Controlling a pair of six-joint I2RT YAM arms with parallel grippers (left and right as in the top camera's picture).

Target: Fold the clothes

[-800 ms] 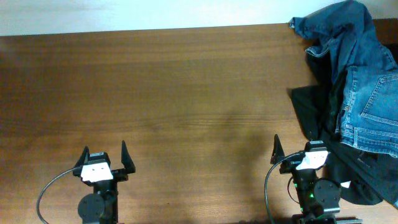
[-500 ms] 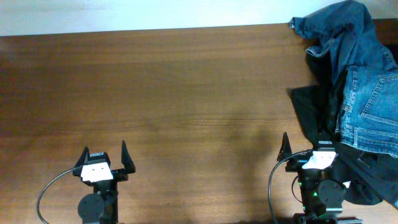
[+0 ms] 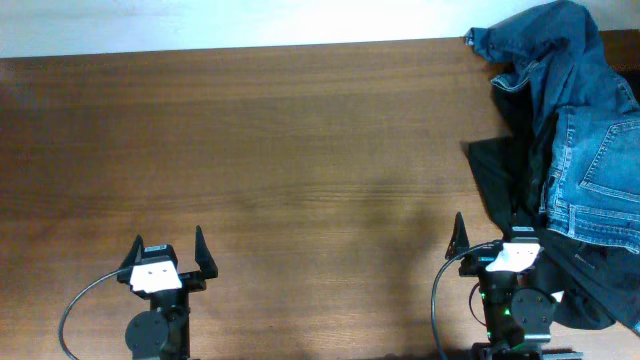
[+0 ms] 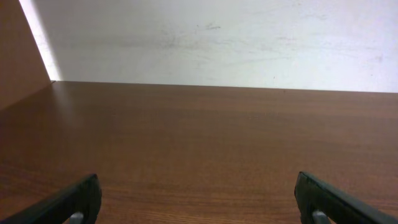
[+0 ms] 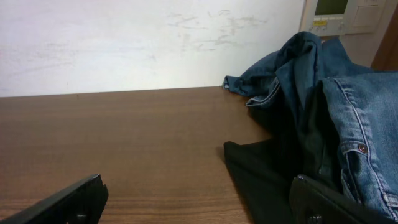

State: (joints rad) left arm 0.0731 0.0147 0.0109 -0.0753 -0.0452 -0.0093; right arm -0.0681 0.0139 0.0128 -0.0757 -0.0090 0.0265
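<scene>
At the near left edge of the table (image 3: 300, 130) I have the left gripper (image 3: 168, 240) held raised, its jaws spread wide and holding nothing. Its wrist camera looks across brown wood to a white wall (image 4: 217, 37) at the far side.

Moving right, the middle of the table is plain wood grain. Then comes the right gripper (image 3: 490, 235), also at the near edge, jaws spread wide and gripping nothing. Its left finger stands over wood. Its right finger sits over the edge of a black garment (image 3: 505, 180), and I cannot tell whether it touches the cloth.

The clothes are heaped at the far right. The black garment lies flat on the table, reaching from beside the right gripper back toward the far edge. The jeans (image 3: 590, 150) are crumpled on top of it and to its right, bunched up high at the far right corner, with pale stitching and a pocket seam showing. On the right wrist view I see a rivet near the waistband, and a small panel (image 5: 329, 9) on the wall behind the pile.
</scene>
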